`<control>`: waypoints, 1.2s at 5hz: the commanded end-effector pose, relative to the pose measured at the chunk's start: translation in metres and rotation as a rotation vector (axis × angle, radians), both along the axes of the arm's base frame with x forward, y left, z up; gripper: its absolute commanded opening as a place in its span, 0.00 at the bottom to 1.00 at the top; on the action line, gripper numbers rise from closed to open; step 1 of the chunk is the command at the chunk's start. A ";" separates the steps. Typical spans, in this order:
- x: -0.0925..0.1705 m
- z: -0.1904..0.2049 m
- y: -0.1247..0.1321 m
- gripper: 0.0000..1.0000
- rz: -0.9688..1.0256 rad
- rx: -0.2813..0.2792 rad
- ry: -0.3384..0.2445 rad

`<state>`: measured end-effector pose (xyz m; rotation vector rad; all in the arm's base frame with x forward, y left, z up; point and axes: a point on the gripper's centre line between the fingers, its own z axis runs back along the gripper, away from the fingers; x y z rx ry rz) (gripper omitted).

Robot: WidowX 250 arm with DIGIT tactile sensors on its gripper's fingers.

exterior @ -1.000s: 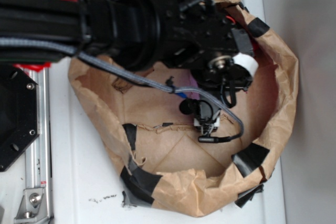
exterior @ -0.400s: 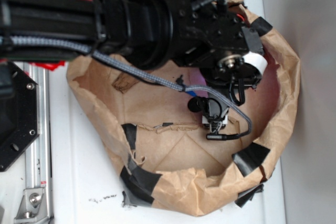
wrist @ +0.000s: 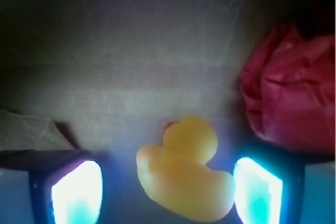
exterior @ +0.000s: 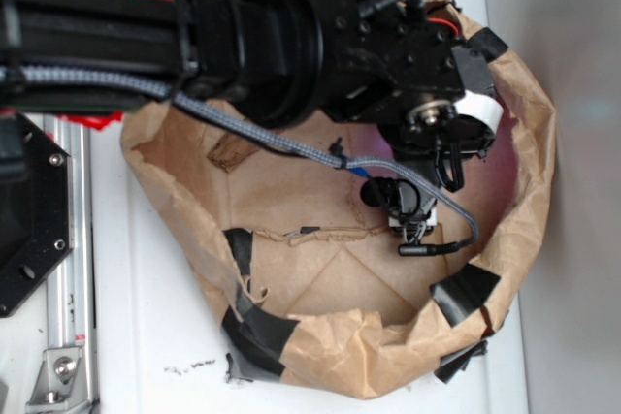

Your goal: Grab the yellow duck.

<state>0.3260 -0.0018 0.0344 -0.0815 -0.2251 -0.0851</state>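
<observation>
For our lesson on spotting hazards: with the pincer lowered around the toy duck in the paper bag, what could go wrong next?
1. The glossy yellow rubber duck sits nearer the right finger of the open pincer, so closing may push it sideways or squeeze it out.
2. The crumpled red paper wad lies close beside that finger and might get caught.
3. The grey braided cable could snag the brown paper bag's rim.

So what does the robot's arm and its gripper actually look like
The arm is chunky, black and boxy, with visible screws. A grey braided cable runs along it and loops round to a black plug. A white band wraps the wrist, with red wiring showing nearby. In the wrist view, the gripper has two flat fingers whose pads glow white to cyan.
</observation>
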 end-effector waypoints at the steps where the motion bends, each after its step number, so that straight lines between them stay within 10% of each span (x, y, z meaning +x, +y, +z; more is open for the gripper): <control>1: 0.017 0.012 0.018 0.98 0.144 0.055 -0.110; 2: 0.020 0.008 0.021 0.00 0.157 0.034 -0.098; 6: -0.016 0.057 0.017 0.00 -0.107 0.001 -0.045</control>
